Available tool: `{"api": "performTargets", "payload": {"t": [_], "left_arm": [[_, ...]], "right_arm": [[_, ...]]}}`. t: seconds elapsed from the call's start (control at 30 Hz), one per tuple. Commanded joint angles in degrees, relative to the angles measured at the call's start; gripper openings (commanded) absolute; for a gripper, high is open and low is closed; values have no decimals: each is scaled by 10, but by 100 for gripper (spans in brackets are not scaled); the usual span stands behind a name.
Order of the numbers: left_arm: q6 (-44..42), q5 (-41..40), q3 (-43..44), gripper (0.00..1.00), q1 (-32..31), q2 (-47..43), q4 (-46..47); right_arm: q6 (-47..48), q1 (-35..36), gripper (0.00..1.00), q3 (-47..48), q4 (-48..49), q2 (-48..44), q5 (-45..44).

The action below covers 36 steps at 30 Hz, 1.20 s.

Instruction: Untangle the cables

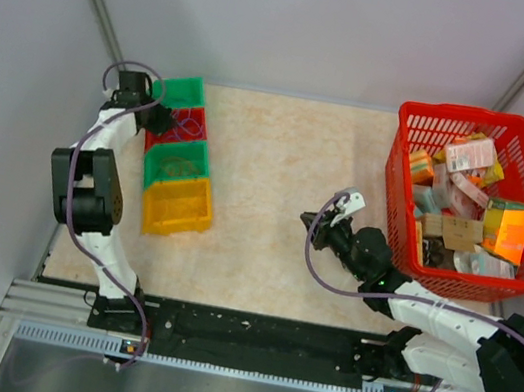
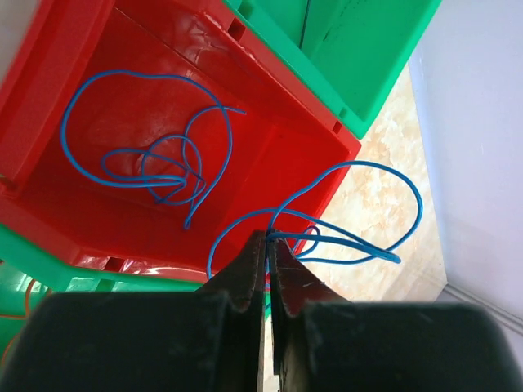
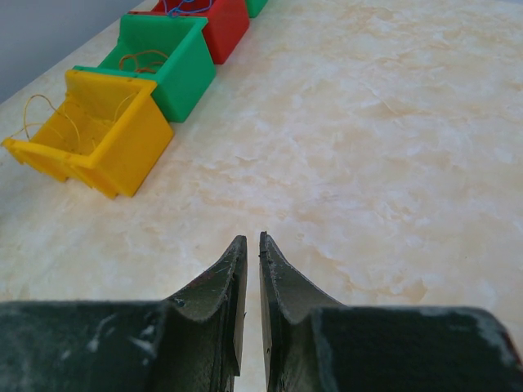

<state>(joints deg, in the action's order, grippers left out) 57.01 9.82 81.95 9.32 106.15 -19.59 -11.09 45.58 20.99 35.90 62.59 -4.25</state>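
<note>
The left gripper (image 2: 266, 241) is clamped on a blue wire (image 2: 399, 258) at the red bin's (image 2: 270, 155) rim.
A second blue wire (image 2: 147, 175) lies in the bin ahead; the right gripper (image 3: 252, 241) is nearly closed and empty.

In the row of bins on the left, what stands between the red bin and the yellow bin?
A green bin stands between them, as the top view and the right wrist view both show.

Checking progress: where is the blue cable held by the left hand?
Left wrist view: the held blue cable is pinched in the left hand, looping beyond the red bin, above the table; a second blue cable lies inside that bin.
</note>
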Motion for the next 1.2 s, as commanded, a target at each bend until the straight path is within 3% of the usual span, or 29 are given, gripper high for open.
{"api": "performTargets", "payload": {"t": [0.0,0.13,0.2,0.3,0.33,0.57,0.77,1.07,1.17], "left_arm": [[13,13,32,6,6,0,17],[12,21,22,34,10,-2,9],[14,36,19,41,10,-7,-2],[20,50,-4,43,10,-31,-2],[21,53,-13,49,9,-43,0],[-6,89,-143,50,-23,-160,36],[-138,61,-234,49,-152,-295,42],[-257,87,-172,59,-243,-517,67],[-266,113,-168,73,-254,-580,104]], "right_arm": [[-1,5,11,11,23,8,6],[-2,6,11,10,25,10,9],[-2,5,11,12,24,12,11],[-2,5,11,12,23,12,13],[-2,5,11,12,23,12,13],[-3,6,11,14,20,11,15],[-3,6,11,15,18,11,14],[1,6,12,5,15,-8,-8],[-17,6,18,23,-34,-43,-20]]}}
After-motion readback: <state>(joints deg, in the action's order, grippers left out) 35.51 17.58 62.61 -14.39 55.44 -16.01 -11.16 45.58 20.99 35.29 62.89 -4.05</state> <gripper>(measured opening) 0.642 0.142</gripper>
